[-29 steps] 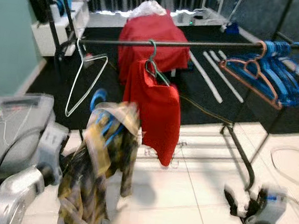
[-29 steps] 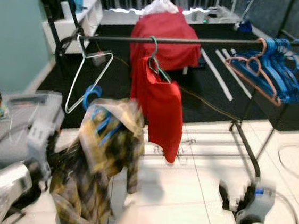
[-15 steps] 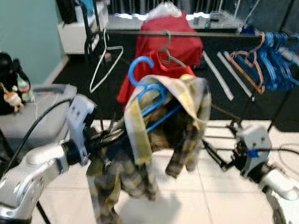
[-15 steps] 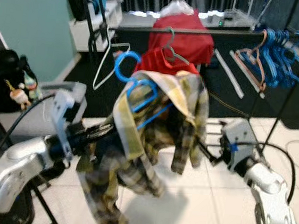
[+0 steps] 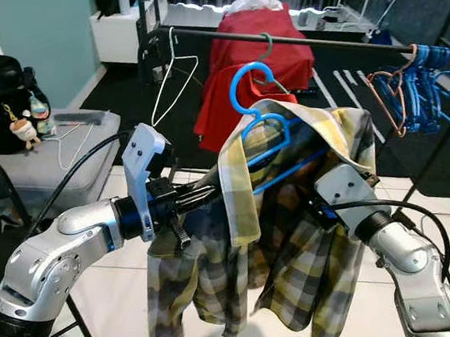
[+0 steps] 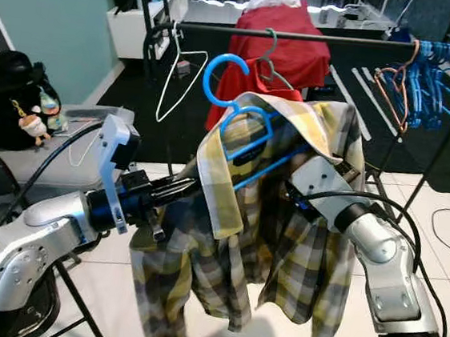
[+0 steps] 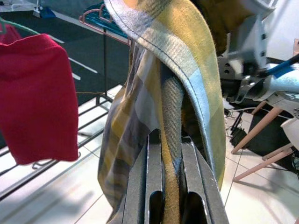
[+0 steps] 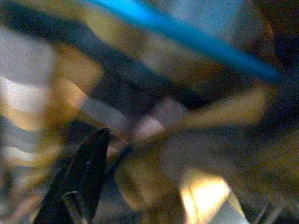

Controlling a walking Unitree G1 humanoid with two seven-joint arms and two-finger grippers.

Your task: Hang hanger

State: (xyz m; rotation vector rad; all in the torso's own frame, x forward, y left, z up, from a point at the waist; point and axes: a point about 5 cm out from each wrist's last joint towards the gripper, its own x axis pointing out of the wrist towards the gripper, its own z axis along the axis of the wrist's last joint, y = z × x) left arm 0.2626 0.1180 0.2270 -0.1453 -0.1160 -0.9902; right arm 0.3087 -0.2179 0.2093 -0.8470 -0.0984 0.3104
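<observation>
A blue hanger carries a yellow plaid shirt and is held up in front of me, below and short of the black rack rail. My left gripper reaches in from the left and is shut on the shirt's fabric under the hanger; the left wrist view shows its fingers clamped on a fold of the cloth. My right gripper pushes into the shirt from the right, its tips buried in the cloth. The right wrist view is blurred: one black finger, plaid cloth and the blue hanger bar.
On the rail hang a white wire hanger, a red garment on a green hanger, and a bunch of blue and pink hangers at the right end. A grey bin and black bag stand at my left.
My left arm has lifted the shirt and hanger from low down to chest height, nearer the rail. The right arm rose from the floor side and reached into the shirt. The camera shifted too.
</observation>
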